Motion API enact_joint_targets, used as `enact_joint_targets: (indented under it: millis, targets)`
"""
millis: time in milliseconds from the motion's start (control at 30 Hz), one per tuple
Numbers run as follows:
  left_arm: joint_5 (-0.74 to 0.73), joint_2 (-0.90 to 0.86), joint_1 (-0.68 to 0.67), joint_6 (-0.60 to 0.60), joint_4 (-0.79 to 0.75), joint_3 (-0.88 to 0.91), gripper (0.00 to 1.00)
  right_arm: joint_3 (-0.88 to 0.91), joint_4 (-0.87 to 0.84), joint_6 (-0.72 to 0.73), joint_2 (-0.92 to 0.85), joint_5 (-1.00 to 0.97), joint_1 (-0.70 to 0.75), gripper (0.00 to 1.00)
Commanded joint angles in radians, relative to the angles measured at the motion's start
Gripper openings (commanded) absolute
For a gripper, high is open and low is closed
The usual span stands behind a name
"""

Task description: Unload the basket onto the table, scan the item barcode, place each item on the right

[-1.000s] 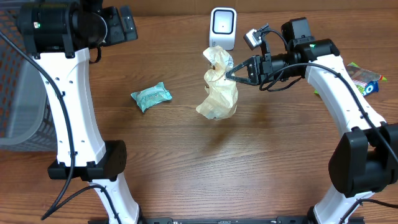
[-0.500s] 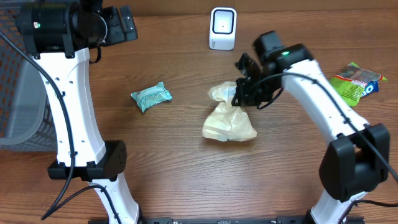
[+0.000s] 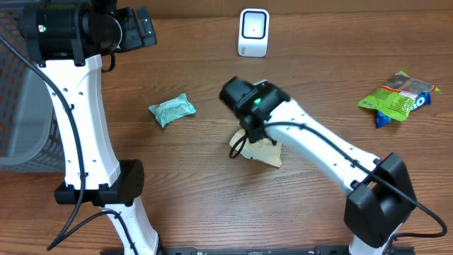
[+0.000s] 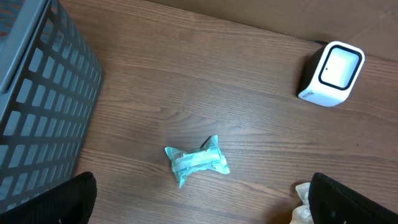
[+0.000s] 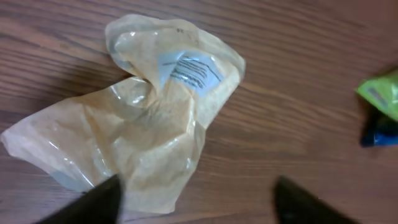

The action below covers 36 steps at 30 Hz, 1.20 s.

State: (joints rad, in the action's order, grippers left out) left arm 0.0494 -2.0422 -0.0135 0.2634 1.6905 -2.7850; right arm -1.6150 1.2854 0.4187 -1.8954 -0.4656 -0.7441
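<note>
At the middle of the table, the tan bag point(image 5: 143, 118) lies flat with its printed label point(image 5: 189, 70) facing up. The right gripper point(image 5: 199, 202) above it has sprung wide and holds nothing, so the item looks set down after its pass. A second ago that gripper pinched the bag upright just before the scanner point(image 3: 253, 32); now bag and scanner are well apart, while the left gripper point(image 4: 202, 199) hangs wide open, empty

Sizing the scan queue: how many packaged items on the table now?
4. Teal packet left of centre; tan bag mid-table, partly under the right arm; green snack pack over a blue one far right. Anything inside the grey basket can't be seen.
</note>
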Motion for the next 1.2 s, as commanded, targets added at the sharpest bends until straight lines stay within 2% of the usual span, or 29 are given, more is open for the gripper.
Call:
enact_joint_targets:
  millis: [0, 133, 267, 300, 500, 800, 1167]
  targets:
    - [0.003, 0.018, -0.013, 0.006, -0.001, 0.002, 1.0, -0.015, 0.028, 0.233, 0.008, -0.076, 0.06, 0.95]
    - [0.003, 0.018, -0.013, 0.006, -0.001, 0.002, 1.0, -0.014, 0.003, 0.241, 0.008, 0.196, 0.23, 0.96]
    - [0.003, 0.018, -0.013, 0.006, -0.001, 0.002, 1.0, 0.031, -0.172, -0.025, 0.006, 0.664, 0.446, 0.96]
    - [0.003, 0.018, -0.013, 0.006, -0.001, 0.002, 1.0, 0.05, -0.213, -0.055, 0.004, 0.75, 0.483, 0.96]
    - [0.003, 0.018, -0.013, 0.006, -0.001, 0.002, 1.0, 0.177, -0.382, -0.083, -0.058, 1.093, 0.624, 0.94]
    - [0.003, 0.018, -0.013, 0.006, -0.001, 0.002, 1.0, 0.268, -0.516, -0.022, -0.145, 1.148, 0.628, 0.92]
    - [0.003, 0.018, -0.013, 0.006, -0.001, 0.002, 1.0, 0.292, -0.689, 0.005, -0.245, 1.193, 0.597, 0.8]
